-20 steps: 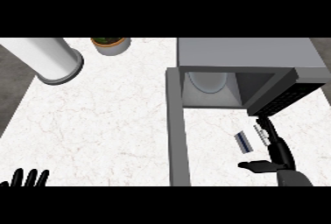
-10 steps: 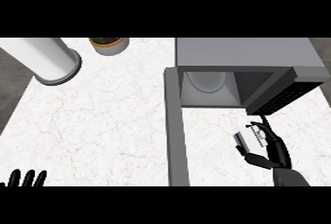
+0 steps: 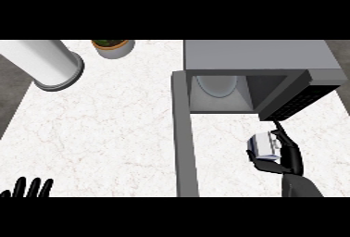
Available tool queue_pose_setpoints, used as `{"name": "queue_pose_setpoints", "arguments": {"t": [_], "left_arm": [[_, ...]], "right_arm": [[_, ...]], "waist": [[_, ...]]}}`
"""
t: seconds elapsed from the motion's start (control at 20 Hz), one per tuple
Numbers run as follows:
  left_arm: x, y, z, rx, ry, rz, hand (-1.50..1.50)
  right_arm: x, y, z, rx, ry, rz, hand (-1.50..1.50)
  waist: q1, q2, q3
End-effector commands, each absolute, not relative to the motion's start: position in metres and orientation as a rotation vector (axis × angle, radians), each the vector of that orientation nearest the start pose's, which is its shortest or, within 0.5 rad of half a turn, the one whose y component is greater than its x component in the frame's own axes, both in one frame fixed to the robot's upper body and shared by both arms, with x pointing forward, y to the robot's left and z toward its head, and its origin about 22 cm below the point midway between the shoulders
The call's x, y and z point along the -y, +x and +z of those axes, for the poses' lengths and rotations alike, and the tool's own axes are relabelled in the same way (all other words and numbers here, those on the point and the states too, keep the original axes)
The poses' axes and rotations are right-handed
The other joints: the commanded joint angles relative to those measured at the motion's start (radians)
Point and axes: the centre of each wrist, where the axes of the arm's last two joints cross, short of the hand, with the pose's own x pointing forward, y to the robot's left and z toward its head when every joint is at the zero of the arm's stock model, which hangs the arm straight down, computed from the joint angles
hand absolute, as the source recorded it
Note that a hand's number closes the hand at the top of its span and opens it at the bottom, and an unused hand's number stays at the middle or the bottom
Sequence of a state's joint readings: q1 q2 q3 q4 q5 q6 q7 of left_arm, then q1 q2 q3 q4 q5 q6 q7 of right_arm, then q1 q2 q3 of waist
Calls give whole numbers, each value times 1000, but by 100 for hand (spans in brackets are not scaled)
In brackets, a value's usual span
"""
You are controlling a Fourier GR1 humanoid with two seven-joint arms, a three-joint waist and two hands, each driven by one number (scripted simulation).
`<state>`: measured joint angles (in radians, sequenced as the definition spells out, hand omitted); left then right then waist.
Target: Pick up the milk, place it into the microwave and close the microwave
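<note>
A small white and blue milk carton (image 3: 263, 146) is held above the counter, just in front of the open microwave (image 3: 259, 74). My right hand (image 3: 287, 157) is shut on it, fingers curled round its right side and thumb below. The microwave's cavity faces me, with a white turntable plate (image 3: 217, 85) inside. Its door (image 3: 183, 139) is swung wide open toward me, left of the carton. My left hand (image 3: 27, 189) rests at the lower left edge, fingers up and straight.
A tall white cylinder (image 3: 48, 65) stands at the back left of the marble counter (image 3: 103, 129). A potted plant (image 3: 113, 46) sits at the back centre. The microwave's dark control panel (image 3: 301, 99) juts out just above my right hand.
My right hand closed round the milk carton and lifted it off the counter. The left hand has stayed in place.
</note>
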<state>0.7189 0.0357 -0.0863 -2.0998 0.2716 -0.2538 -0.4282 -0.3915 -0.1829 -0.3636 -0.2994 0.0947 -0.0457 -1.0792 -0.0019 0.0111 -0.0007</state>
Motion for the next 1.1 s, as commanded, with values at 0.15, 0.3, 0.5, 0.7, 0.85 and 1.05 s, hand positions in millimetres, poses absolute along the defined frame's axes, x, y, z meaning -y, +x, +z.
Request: {"name": "queue_pose_setpoints", "arguments": {"t": [0.15,0.3,0.5,0.7,0.85,1.05], "left_arm": [[-257,78,18,1903,-204,175,-150],[-260,61,25,1914,-203,191,-150],[-271,68,28,1914,-196,203,-150],[-269,61,19,1894,-173,211,-150],[-266,63,25,1919,-163,211,-150],[-265,60,30,1888,-191,181,-150]], "right_arm": [[258,294,-134,1922,-328,-36,150],[266,290,-135,1938,-294,-66,150],[254,295,-132,1967,-308,-76,150],[265,294,-127,1983,-286,-63,150],[265,283,-133,1981,-267,-32,150],[267,281,-128,1983,-266,-45,150]], "waist": [[30,-6,3],[41,-8,3],[25,-10,1],[10,-17,-1],[3,-19,-1],[-16,-25,-2]]}}
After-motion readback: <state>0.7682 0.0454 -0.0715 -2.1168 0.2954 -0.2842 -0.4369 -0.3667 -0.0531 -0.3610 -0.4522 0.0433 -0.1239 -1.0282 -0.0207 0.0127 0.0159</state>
